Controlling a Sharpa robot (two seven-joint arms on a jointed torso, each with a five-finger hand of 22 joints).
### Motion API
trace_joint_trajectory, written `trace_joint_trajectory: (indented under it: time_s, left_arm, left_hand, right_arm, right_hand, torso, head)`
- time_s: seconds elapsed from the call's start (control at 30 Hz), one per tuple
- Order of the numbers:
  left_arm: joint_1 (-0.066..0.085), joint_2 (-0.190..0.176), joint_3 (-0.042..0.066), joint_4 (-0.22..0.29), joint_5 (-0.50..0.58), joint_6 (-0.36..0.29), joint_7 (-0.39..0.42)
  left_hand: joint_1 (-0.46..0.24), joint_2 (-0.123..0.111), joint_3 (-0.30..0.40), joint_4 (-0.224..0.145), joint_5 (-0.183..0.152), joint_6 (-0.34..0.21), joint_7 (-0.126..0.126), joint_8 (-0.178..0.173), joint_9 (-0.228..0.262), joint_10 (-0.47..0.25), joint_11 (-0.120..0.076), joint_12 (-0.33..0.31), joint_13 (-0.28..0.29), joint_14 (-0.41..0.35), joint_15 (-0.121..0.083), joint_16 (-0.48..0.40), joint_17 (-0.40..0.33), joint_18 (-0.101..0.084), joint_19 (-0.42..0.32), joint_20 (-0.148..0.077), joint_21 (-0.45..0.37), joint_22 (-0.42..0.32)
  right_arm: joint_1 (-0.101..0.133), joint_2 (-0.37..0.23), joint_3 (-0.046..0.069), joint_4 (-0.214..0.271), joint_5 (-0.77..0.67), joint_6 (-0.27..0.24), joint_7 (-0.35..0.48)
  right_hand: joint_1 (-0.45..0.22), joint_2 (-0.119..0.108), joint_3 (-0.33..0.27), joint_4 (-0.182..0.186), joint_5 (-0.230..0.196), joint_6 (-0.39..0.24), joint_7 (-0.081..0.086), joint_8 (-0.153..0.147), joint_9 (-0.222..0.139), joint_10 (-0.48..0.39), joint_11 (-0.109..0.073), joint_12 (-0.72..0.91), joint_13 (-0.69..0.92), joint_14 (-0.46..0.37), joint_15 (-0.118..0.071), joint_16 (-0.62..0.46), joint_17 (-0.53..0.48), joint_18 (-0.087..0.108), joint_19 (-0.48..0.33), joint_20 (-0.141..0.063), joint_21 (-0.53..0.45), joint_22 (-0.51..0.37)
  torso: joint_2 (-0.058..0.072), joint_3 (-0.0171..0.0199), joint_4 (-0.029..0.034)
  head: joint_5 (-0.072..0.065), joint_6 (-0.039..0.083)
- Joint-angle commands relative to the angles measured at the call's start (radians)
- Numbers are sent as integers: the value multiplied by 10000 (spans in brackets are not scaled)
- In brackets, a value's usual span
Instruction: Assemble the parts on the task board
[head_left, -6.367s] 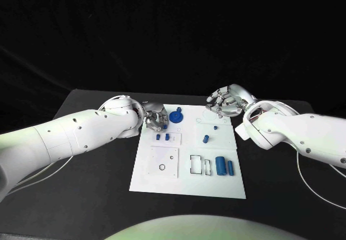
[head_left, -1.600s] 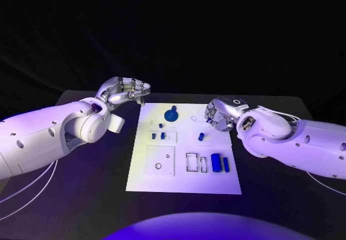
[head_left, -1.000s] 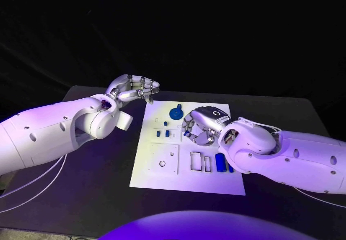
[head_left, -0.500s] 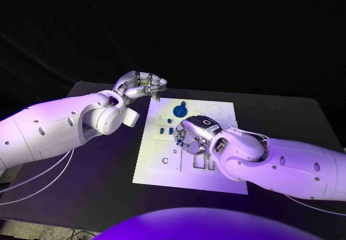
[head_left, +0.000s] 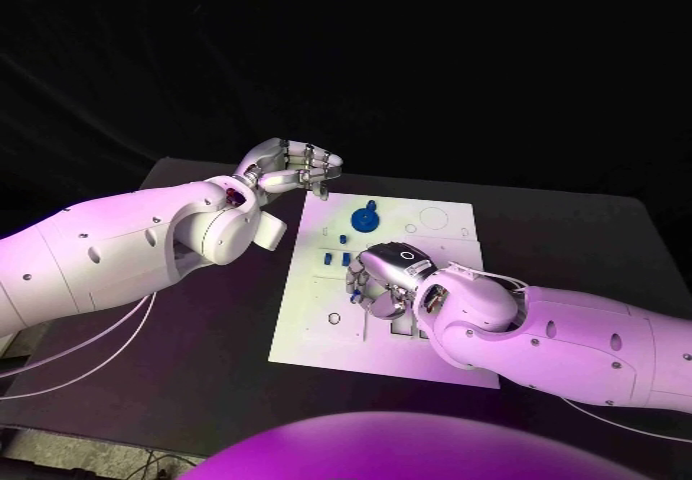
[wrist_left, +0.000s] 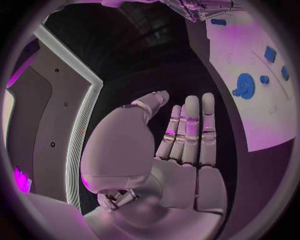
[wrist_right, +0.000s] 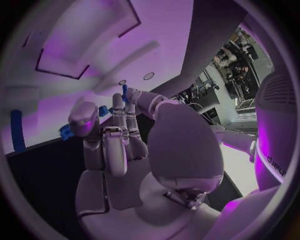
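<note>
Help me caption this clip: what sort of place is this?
Probably a robot test bench in a lab: a black table carries a white task board with small blue parts, under a dark backdrop. The right robot hand works over the board.

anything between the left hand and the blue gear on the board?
No part. In the head view, only bare white task board lies between the left hand and the blue gear.

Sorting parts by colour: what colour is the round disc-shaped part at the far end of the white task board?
Blue. The round disc part shows best in the left wrist view.
</note>
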Motion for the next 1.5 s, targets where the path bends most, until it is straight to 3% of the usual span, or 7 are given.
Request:
trace_joint_trajectory:
  time_s: [0.03, 1.23, 1.37, 1.43, 1.5]
  left_arm:
    - [7, 24, 10, 29, 85, 93, 14]
    - [10, -7, 10, 40, 89, 166, -79]
    - [10, -6, 10, 38, 89, 176, -87]
    - [10, -5, 10, 35, 89, 187, -99]
    - [10, -6, 10, 33, 89, 200, -110]
  left_hand:
    - [-63, 78, -2, 5, 43, -32, 37, 31, -13, -48, 1, 30, -9, -69, 25, -58, -9, 78, -30, 23, -54, -16]
    - [-102, 71, -39, 31, 37, -62, 44, 22, -28, -86, 9, 41, -20, -82, 36, -56, -21, 76, -32, 32, -90, -32]
    - [-102, 71, -39, 31, 37, -62, 44, 22, -28, -86, 9, 41, -20, -82, 36, -56, -21, 76, -32, 32, -90, -32]
    - [-102, 71, -39, 31, 37, -62, 44, 22, -28, -86, 9, 41, -20, -82, 36, -56, -21, 76, -32, 32, -90, -32]
    - [-102, 71, -39, 31, 37, -62, 44, 22, -28, -86, 9, 41, -20, -82, 36, -56, -21, 76, -32, 32, -90, -32]
  right_arm:
    - [-23, 19, 0, -16, -96, 259, 80]
    - [-136, 263, -28, -223, -347, 753, -77]
    - [-141, 268, -35, -255, -305, 830, -26]
    - [-142, 253, -37, -267, -273, 782, 8]
    - [-142, 229, -39, -266, -250, 679, 30]
  right_hand:
    - [-75, 52, 42, -5, 61, -30, 20, 65, 7, 227, -253, -48, -3, 729, -52, 35, 1151, -80, -15, -42, 21, 12]
    - [-105, 16, 22, -35, 59, -98, 39, 35, 40, 177, -227, -107, 19, 723, -30, 27, 1131, -74, -42, -27, -27, 0]
    - [-324, -138, -4, -10, 161, -496, 170, -249, -7, -218, -61, -370, 3, 706, 109, 7, 1083, -56, -141, 68, -213, -69]
    - [-468, -273, 0, 20, 269, -806, 315, -483, -87, -653, 109, -617, -91, 670, 247, -50, 968, -17, -267, 172, -494, -208]
    - [-529, -313, 0, 35, 282, -822, 367, -528, -100, -937, 202, -749, -168, 611, 322, -155, 768, 41, -417, 244, -831, -390]
  torso:
    - [-4, 3, 0]
    - [-10, 8, -1]
    - [-15, 5, -7]
    - [-19, 3, -7]
    - [-22, 4, -3]
  head:
    - [35, -4]
    - [137, -4]
    - [137, -4]
    - [134, -4]
    - [130, -4]
